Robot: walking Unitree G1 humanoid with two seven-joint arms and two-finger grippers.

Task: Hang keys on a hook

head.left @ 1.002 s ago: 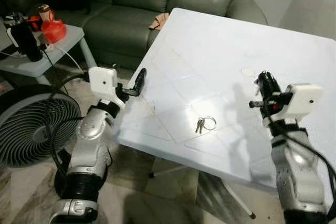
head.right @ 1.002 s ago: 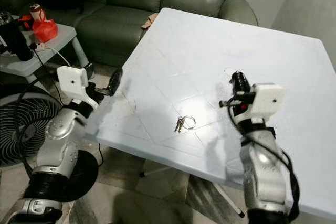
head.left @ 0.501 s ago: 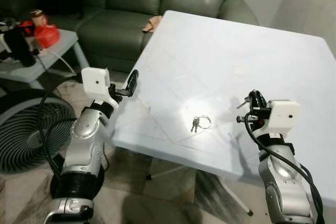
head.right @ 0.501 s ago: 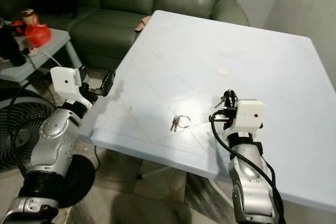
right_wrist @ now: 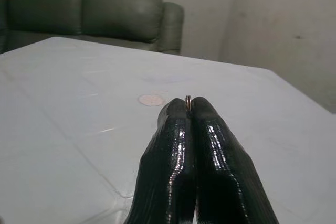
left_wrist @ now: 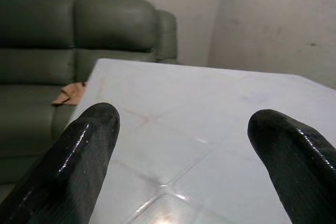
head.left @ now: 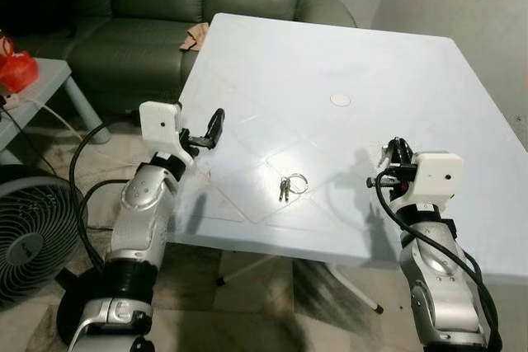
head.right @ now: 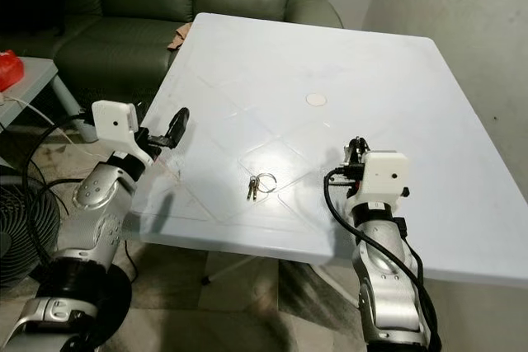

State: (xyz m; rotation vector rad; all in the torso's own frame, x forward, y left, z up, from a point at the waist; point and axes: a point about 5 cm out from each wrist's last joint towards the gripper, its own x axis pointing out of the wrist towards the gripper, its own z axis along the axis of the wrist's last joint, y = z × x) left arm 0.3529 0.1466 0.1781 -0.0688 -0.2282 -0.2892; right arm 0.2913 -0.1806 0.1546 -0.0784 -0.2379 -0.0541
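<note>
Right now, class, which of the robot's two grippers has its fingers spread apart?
The left gripper, at the table's left edge: a wide gap separates its black fingers. The right gripper's fingers are pressed together, a small metal ring pinched at their tips.

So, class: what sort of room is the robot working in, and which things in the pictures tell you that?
Most likely a living room in a home. A dark green sofa stands behind the white table, a floor fan sits beside it, and a set of keys lies on the tabletop.
</note>
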